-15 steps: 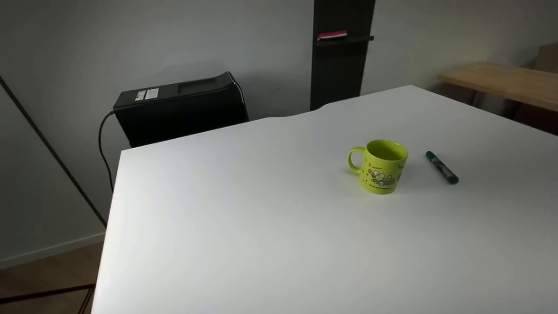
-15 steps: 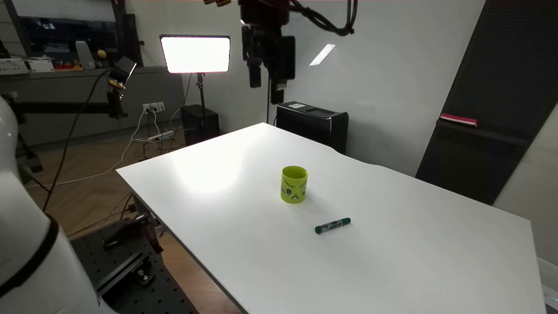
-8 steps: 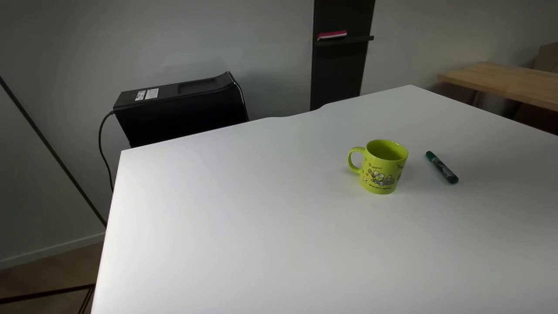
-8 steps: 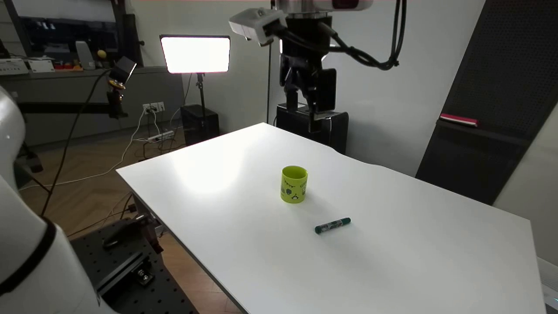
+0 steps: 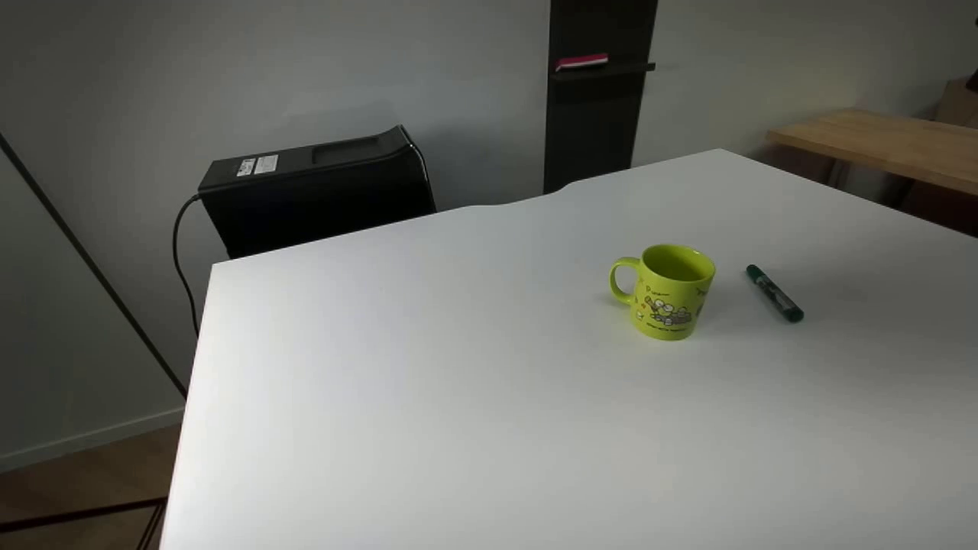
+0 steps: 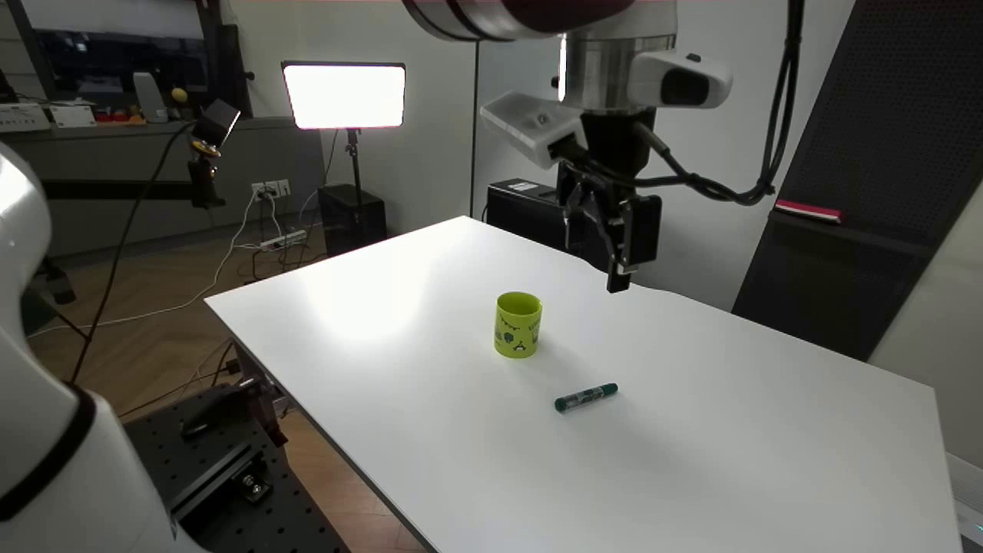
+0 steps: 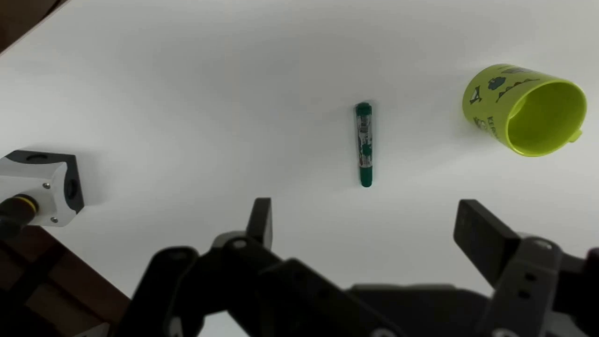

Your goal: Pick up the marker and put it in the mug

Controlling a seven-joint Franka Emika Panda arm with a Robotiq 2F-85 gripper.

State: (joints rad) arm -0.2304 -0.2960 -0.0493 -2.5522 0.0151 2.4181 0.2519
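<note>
Lowered since the earlier frame, my tool [image 7: 365, 221] stands spread, empty; marker [image 7: 365, 145] near mug [image 7: 504, 105], pickup and placement outstanding.

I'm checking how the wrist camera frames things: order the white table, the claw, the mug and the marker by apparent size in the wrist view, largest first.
1. White table
2. Claw; its nearness to the camera makes it look larger
3. Mug
4. Marker, slim and clearly smallest

Arm [image 6: 491, 19] aloft, wrist [image 6: 610, 73] pointing down, 2 fingers [image 7: 484, 238] apart
</note>
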